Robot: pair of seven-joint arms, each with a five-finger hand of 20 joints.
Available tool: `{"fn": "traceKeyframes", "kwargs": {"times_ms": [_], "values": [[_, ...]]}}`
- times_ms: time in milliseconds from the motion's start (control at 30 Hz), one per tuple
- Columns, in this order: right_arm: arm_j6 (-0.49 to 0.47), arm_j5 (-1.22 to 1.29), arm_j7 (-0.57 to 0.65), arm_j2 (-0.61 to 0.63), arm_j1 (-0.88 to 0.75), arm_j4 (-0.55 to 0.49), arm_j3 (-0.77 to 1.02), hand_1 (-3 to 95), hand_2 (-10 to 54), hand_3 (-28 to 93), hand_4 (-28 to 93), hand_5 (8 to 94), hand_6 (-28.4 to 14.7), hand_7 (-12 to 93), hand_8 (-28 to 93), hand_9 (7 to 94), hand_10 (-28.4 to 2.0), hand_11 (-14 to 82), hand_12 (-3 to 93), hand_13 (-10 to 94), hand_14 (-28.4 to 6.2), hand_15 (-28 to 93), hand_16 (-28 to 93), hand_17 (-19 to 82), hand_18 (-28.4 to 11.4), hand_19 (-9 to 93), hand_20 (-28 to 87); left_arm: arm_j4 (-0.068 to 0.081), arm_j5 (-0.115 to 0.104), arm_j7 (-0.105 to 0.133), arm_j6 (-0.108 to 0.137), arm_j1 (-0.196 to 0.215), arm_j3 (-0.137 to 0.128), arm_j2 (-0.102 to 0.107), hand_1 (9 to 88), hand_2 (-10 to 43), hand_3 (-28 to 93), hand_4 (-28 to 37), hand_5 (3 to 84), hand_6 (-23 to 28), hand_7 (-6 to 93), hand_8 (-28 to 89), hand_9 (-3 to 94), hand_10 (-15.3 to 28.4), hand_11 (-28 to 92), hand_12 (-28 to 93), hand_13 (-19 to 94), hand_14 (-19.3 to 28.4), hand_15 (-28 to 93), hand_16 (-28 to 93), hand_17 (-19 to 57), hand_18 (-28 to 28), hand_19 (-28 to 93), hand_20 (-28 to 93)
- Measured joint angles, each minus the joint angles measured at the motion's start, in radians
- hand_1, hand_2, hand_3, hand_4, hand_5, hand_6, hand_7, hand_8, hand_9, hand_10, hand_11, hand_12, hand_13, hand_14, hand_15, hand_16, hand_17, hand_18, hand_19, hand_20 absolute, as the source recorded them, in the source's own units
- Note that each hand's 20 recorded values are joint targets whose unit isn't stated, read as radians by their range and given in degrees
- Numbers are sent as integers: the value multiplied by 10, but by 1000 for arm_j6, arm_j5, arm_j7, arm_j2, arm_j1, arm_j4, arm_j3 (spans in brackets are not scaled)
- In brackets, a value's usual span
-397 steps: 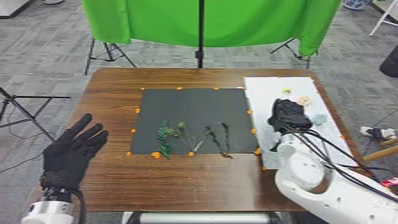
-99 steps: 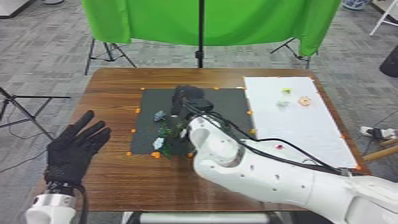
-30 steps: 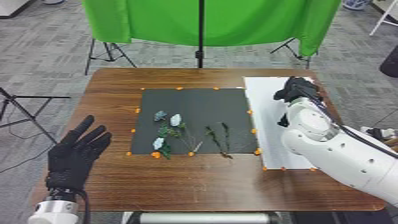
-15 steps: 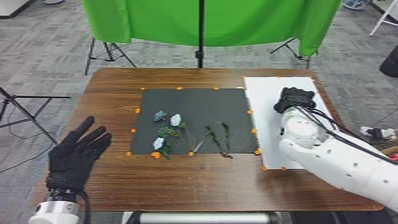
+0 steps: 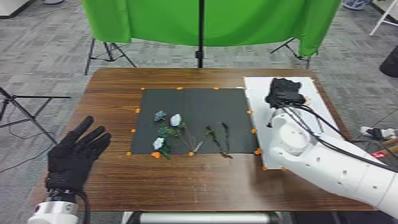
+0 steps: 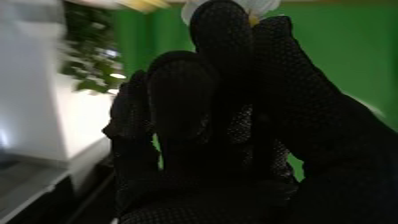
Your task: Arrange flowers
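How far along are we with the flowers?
Partly done, it seems: three pale flower heads lie by the greenery on the left part of the dark mat. In progress: the right hand is over the white sheet, with pale petals right by it; whether it grips them, I can't tell. Probably left: the two dark stems farther right, without heads.

- three flower heads (image 5: 175, 120), left on the dark mat
- two dark stems (image 5: 226, 135), near and right on it
- one dark mat (image 5: 195, 102)
- one white sheet (image 5: 258, 90), right
- one green cloth (image 5: 160, 25), far
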Motion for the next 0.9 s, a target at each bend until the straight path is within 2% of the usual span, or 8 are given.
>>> {"fn": "traceKeyframes", "kwargs": {"times_ms": [133,267,400,567,733,900], "values": [[24,-2,-95,-14,8,-111,-13,539,-95,733,-283,860,17,152,9,906,-77,248,314,754,-58,686,197,289,-211,853,379,-3,3,-4,-1,0,-5,-5,220,58,820,-260,360,85,116,-96,357,211,218,106,239,284,499,-88,-99,278,573,69],[-23,1,-189,-71,-3,-184,8,531,-95,736,-283,854,19,153,11,899,-80,259,312,747,-59,693,199,281,-209,854,379,-3,3,-5,-1,0,-5,-6,221,58,819,-260,360,85,116,-96,356,211,218,106,239,284,499,-88,-99,278,573,69],[-89,-10,-200,-163,-24,-187,11,530,-95,738,-283,853,19,154,10,894,-79,270,311,740,-61,700,201,276,-210,853,380,-3,4,-6,-1,-1,-2,-6,221,58,819,-260,361,85,116,-96,356,211,218,106,239,284,498,-88,-99,278,574,69],[-104,-35,-198,-244,-72,-176,11,528,-95,739,-283,849,20,153,5,889,-78,276,311,734,-63,705,199,272,-210,851,381,-2,12,-21,-4,-7,-4,-11,222,57,818,-260,361,85,117,-96,356,211,217,106,239,284,499,-87,-99,278,573,68],[-117,-40,-194,-258,-95,-171,-1,512,-95,731,-283,817,22,144,-6,873,-80,289,310,719,-69,717,192,263,-213,849,388,-2,16,-36,-7,-16,-4,-20,222,57,819,-260,362,86,115,-96,357,210,217,107,239,284,499,-87,-99,277,572,67],[-166,-51,-192,-251,-108,-170,-6,447,-95,750,-283,733,17,138,-56,832,-88,321,280,694,-80,728,182,244,-223,842,393,-1,20,-43,-9,-17,-7,-23,221,57,819,-260,364,87,115,-95,356,210,217,107,239,284,500,-87,-100,277,573,68]]}}
